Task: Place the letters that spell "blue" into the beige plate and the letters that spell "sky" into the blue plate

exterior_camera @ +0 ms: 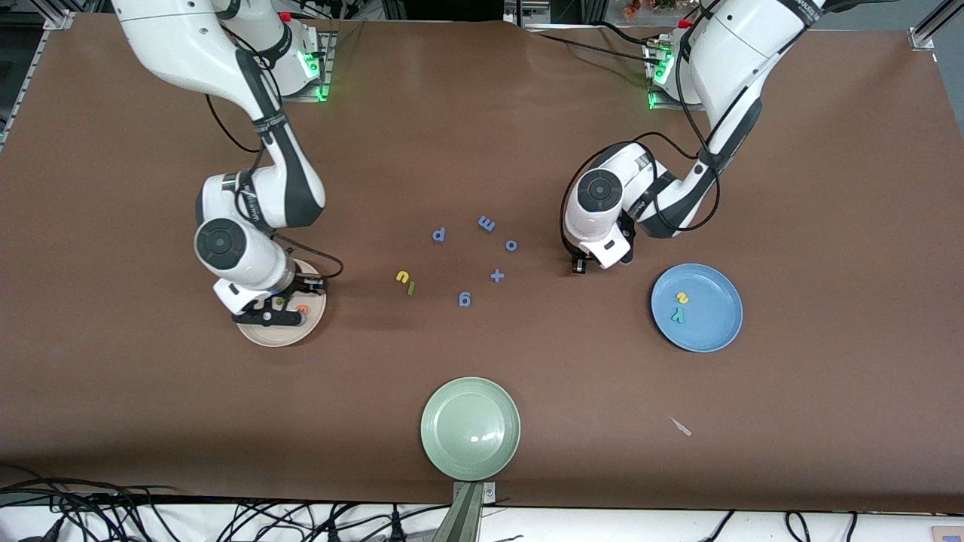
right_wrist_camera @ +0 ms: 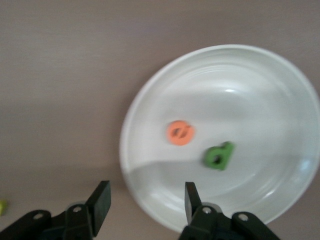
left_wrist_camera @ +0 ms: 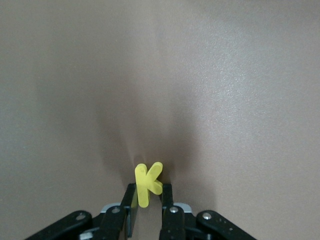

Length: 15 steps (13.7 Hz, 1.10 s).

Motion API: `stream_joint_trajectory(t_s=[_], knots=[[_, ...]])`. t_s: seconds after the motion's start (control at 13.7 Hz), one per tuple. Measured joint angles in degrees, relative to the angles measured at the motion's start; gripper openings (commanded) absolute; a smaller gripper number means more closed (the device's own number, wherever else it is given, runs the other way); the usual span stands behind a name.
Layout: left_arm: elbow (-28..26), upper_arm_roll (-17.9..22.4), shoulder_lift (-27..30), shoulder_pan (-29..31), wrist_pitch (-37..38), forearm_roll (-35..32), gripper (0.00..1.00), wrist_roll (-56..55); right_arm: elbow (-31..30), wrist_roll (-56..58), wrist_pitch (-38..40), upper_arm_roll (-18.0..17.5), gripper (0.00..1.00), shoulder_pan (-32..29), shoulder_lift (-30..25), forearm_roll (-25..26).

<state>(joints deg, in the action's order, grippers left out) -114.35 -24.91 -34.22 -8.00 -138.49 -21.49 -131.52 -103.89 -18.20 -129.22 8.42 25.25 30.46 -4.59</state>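
Note:
My left gripper (left_wrist_camera: 148, 194) is shut on the yellow k (left_wrist_camera: 148, 182), pinched upright low over the bare table; it (exterior_camera: 578, 265) is between the blue letters and the blue plate (exterior_camera: 715, 331). On that plate lie the yellow s (exterior_camera: 682, 298) and teal y (exterior_camera: 678, 316). My right gripper (right_wrist_camera: 146, 197) hangs open and empty over the rim of the beige plate (right_wrist_camera: 250, 90), which holds the orange e (right_wrist_camera: 180, 133) and dark green b (right_wrist_camera: 218, 155). The yellow u (exterior_camera: 404, 277) and light green l (exterior_camera: 411, 287) lie together mid-table, toward the beige plate (exterior_camera: 282, 336).
Several all-blue letters (exterior_camera: 486, 223) are scattered mid-table between the two arms. A pale green plate (exterior_camera: 471, 427) stands near the table's front edge. A small pale scrap (exterior_camera: 681, 427) lies nearer the camera than the blue plate.

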Motion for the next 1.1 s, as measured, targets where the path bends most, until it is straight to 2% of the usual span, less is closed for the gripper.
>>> stream_joint_trajectory(t_s=[0.22, 0.44, 0.51, 0.59, 0.88, 1.1], knots=[[0.00, 0.00, 0.01, 0.01, 0.00, 0.00, 0.00, -0.02, 1.39, -10.32, 1.36, -4.85, 0.72, 1.27, -0.01, -0.06], [0.57, 0.09, 0.05, 0.47, 0.67, -0.01, 0.00, 0.13, 1.01, -16.85, 2.34, -6.49, 0.76, 3.71, 0.04, -0.06], [1.52, 0.13, 0.16, 0.70, 2.83, -0.07, 0.00, 0.80, 0.69, -17.65, 2.25, -6.63, 0.81, 4.64, 0.07, -0.06], [2.90, 0.15, 0.36, 1.00, 5.66, -0.07, 0.00, 2.25, 0.29, -18.16, 1.88, -6.80, 0.82, 5.38, 0.11, -0.08], [10.00, 0.21, 1.92, 2.59, 17.85, -0.07, 0.00, 11.36, -0.90, -20.30, -1.18, -7.05, 0.81, 7.65, 1.44, -0.09], [14.02, 0.39, 2.51, 6.27, 23.27, -0.13, 0.00, 24.78, -1.98, -20.36, -4.06, -7.08, 0.77, 8.10, 3.04, -0.09]])
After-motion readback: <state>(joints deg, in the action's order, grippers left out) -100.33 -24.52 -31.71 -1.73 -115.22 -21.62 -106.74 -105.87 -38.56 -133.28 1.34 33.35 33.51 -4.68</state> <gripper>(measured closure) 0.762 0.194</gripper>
